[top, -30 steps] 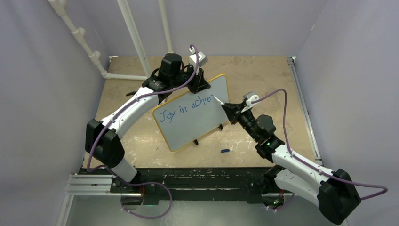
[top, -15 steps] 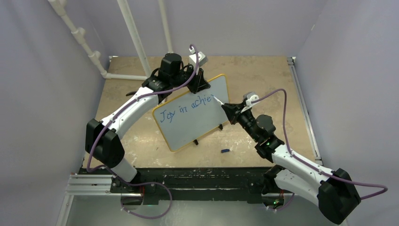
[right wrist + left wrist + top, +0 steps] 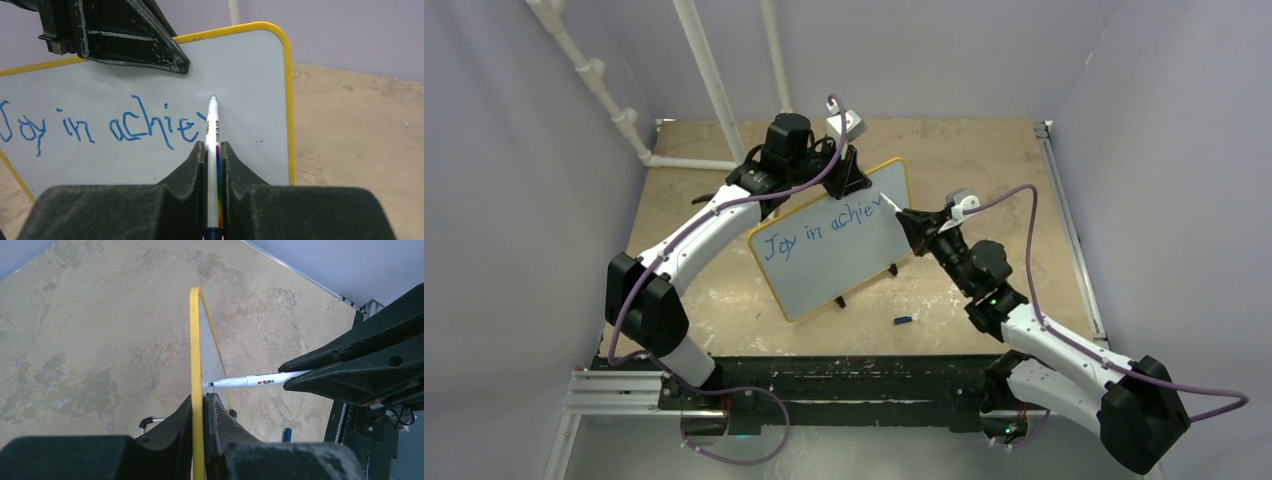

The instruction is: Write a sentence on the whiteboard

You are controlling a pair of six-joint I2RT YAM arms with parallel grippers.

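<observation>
The sentence (image 3: 819, 228) so far reads "Joy in achie" in blue, plus one more stroke I can't read because the marker (image 3: 212, 125) sits right over it in the right wrist view. The line of writing climbs from the far-left corner of the whiteboard (image 3: 839, 260) up toward its far-right corner, same as the board's long axis from above. The board is mid-counter between the two arms, tipped up with its face toward the right arm.

The left tool (image 3: 849, 175) is closed tight on the far top edge. The left wrist cam shows that best: the yellow rim (image 3: 195, 340) edge-on, pinched between both fingers (image 3: 175, 420). That cam gets none of the writing, though.

The right tool (image 3: 214, 150) is clamped on the marker, whose barrel runs straight out along the fingers and points at the board's upper right area. From the left wrist the tip looks like it meets the surface, but it's too small there to swear to contact. The marker's back end is cut off at the bottom of the right wrist frame.

There's a small blue bit (image 3: 904, 321) on the counter (image 3: 724, 290) just near of the board, too tiny for me to identify.
</observation>
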